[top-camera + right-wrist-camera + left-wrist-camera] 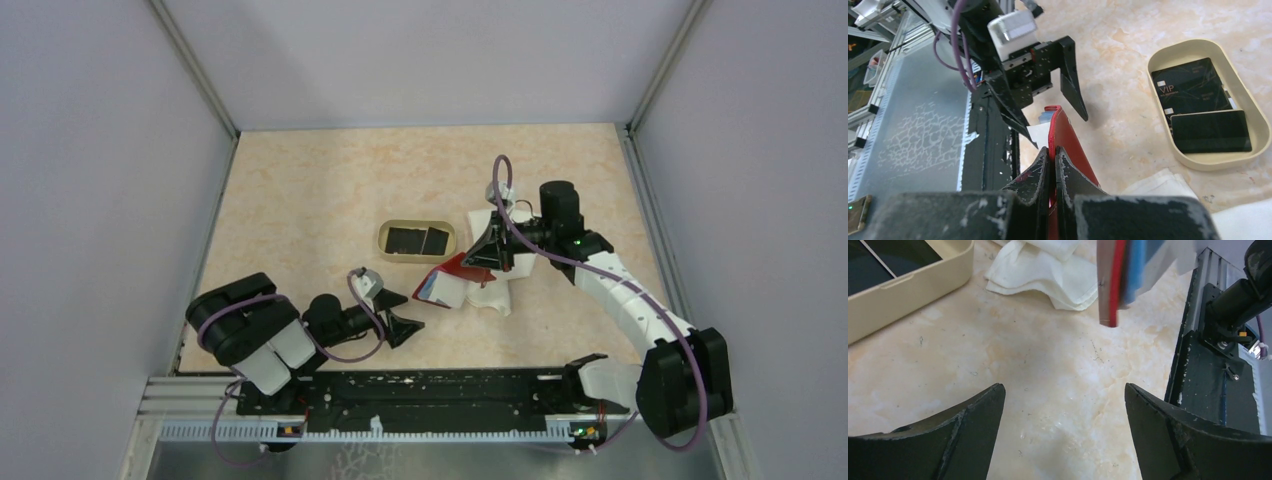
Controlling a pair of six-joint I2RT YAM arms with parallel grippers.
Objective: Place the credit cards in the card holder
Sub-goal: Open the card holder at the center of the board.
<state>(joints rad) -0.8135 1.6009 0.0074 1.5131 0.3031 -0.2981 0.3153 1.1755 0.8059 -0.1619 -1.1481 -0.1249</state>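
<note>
Beside tray (1213, 164), right gripper (1052, 152) pinching card holder (1064, 135), contents obscured, left gripper (1064, 390) spread.

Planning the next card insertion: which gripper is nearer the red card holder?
Right. The right gripper is shut on the card holder; the left gripper hangs open just short of it, not touching.

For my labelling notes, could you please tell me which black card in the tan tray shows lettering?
The upper black card in the right wrist view, marked VIP; the other black card looks plain.
</note>
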